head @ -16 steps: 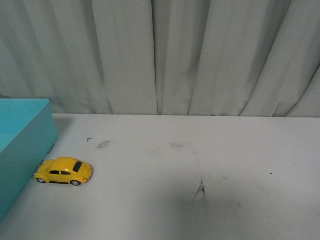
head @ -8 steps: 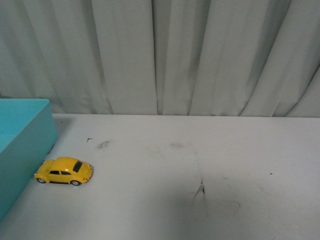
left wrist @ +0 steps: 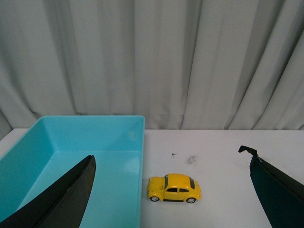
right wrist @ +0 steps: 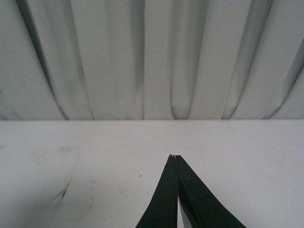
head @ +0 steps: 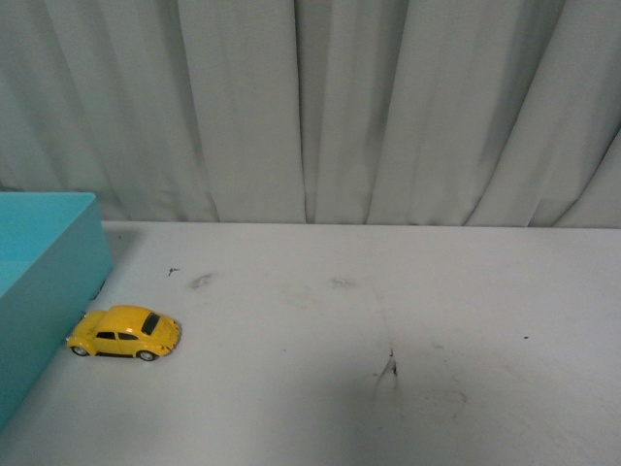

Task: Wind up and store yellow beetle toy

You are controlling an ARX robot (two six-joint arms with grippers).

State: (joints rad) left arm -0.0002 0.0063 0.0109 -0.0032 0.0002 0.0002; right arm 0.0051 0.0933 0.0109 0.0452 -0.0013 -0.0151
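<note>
**One yellow beetle toy [head: 124,333] beside one teal bin [head: 49,282]**

The toy stands on its wheels on the white table [head: 388,291], just outside the bin's wall. Any lettering on it is too small for me to read. My left gripper [left wrist: 167,152] is spread wide and holds nothing. My right gripper [right wrist: 175,159] is pinched together and also holds nothing.

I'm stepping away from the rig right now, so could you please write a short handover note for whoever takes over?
Left hand: open wide, empty, looking toward the toy.
Right hand: shut, empty, above bare table.
Yellow beetle toy: on its wheels on the table, beside the blue bin, outside it.
Done: nothing visible.
Left: grasp, wind up, store, presumably in the bin.
</note>
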